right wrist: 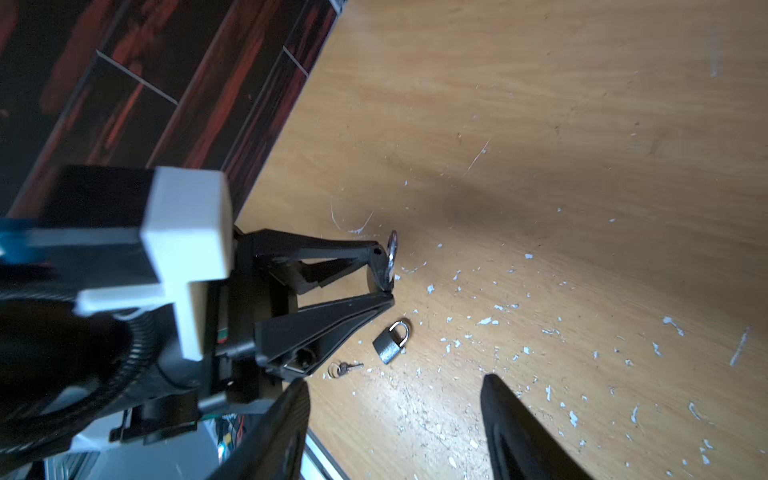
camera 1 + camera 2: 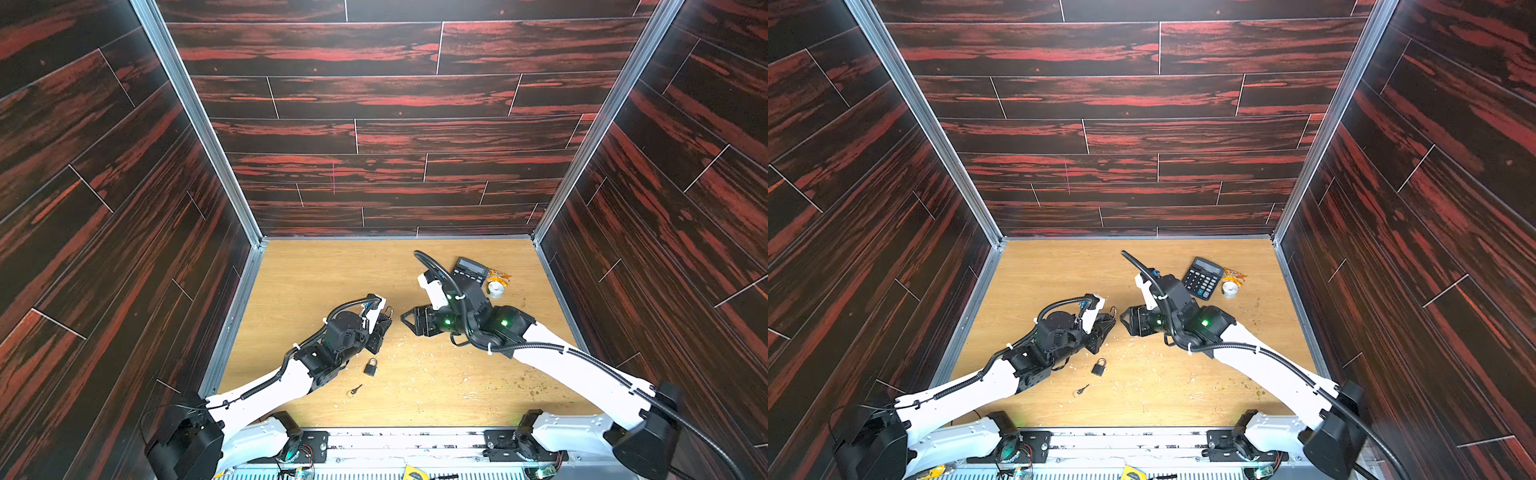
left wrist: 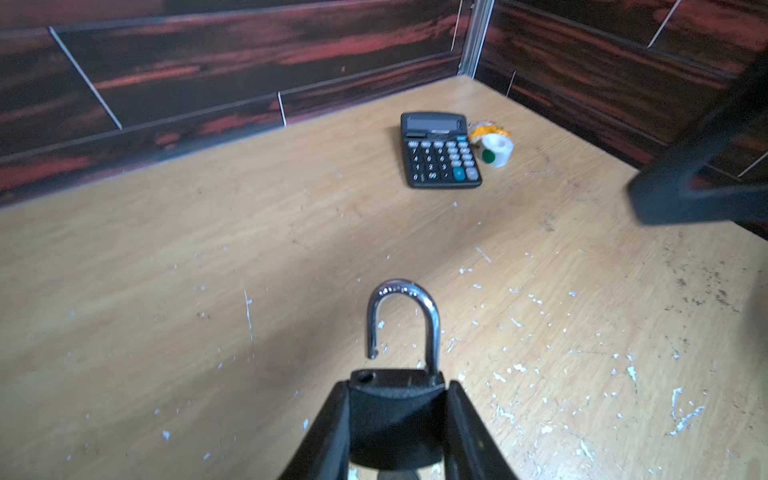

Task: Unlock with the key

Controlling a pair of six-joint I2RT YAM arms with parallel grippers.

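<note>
The left jaws pinch a black padlock (image 3: 397, 411) by its body. Its shackle (image 3: 419, 299) stands open and points away from them (one leg is out of its hole). The right jaws, spread and empty, face it from just beside. On the bench (image 2: 316, 282), close to the left arm, lie a second padlock (image 2: 371, 368), which looks shut, and a key (image 2: 355, 390).

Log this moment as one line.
left pincer: shut on padlock, shackle open | right pincer: open, empty | second padlock, key: on table
</note>
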